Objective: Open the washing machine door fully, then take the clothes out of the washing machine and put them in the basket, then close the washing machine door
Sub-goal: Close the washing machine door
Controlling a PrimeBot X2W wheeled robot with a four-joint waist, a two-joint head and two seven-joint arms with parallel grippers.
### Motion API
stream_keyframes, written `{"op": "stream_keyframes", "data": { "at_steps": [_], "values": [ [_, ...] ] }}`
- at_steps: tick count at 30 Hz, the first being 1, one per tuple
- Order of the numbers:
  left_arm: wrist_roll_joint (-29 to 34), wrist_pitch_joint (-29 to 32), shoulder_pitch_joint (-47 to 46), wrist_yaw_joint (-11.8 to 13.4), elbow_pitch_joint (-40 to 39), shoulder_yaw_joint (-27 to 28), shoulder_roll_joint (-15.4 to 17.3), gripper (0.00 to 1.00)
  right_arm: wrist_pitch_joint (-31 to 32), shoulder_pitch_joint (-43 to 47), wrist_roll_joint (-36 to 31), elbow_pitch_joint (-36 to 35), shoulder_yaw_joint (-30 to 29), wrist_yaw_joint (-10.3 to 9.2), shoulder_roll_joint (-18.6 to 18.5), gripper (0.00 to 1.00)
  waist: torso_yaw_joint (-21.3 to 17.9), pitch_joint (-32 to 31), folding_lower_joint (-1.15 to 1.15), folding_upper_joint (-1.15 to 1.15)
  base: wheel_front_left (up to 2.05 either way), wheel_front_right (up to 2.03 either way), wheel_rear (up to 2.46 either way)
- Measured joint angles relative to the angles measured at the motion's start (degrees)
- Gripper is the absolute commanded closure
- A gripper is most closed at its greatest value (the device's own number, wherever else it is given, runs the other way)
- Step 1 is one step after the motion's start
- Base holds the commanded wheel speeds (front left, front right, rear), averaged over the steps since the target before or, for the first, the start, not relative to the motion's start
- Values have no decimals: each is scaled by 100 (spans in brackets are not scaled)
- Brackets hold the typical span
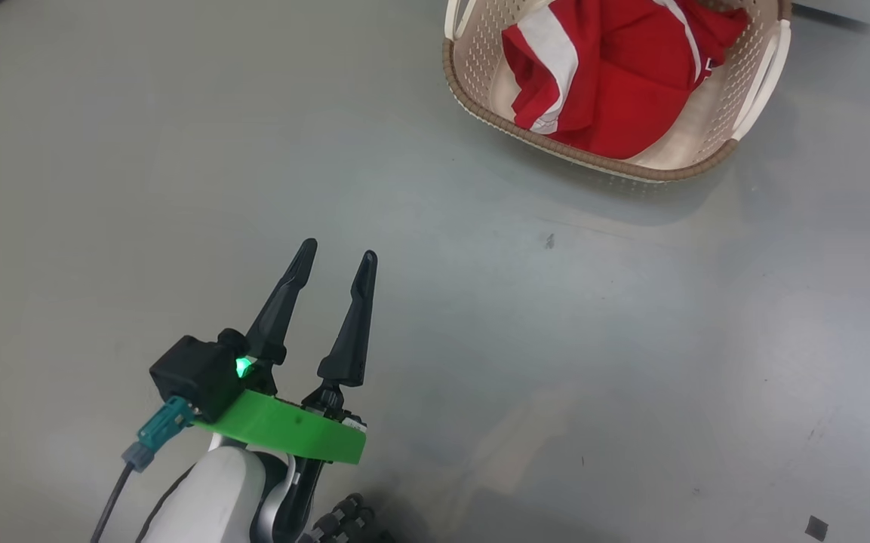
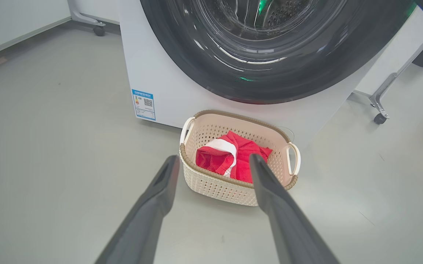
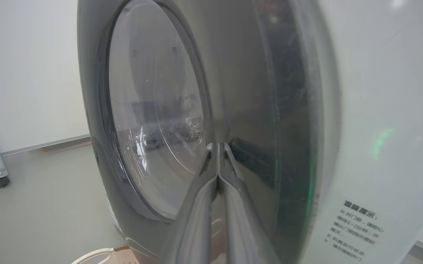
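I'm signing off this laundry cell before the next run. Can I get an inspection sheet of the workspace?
Surface: grey floor, faint scuffs.
Job's things: basket on the floor before the washing machine, holding red clothes; washing machine door looks shut.
Clutter: small dark fleck on the floor.
Grippers: left gripper open, empty, above the floor; right gripper shut, tips at the door's black rim.
Cables: dark cable with teal plug behind the left gripper.
Surroundings: wheeled stand legs beside the washer; white wall.

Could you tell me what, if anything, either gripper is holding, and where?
Nothing is held: left gripper open and empty; right gripper shut, its tips at the washing machine door.
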Motion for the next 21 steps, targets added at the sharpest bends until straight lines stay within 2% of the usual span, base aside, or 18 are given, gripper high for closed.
{"op": "stream_keyframes", "data": {
  "at_steps": [11, 21],
  "values": [
    [-240, 0, -180, 0, 9, -60, -19, 0, 123, -647, -261, 348, -158, -12, -319, 100, 182, 246, 0, 0, 0, 0, 0],
    [-267, 0, -258, 0, 75, -80, -26, 0, 64, -805, -231, 579, -226, -56, -197, 100, 217, 304, 0, 0, 0, 0, 0]
  ]
}}
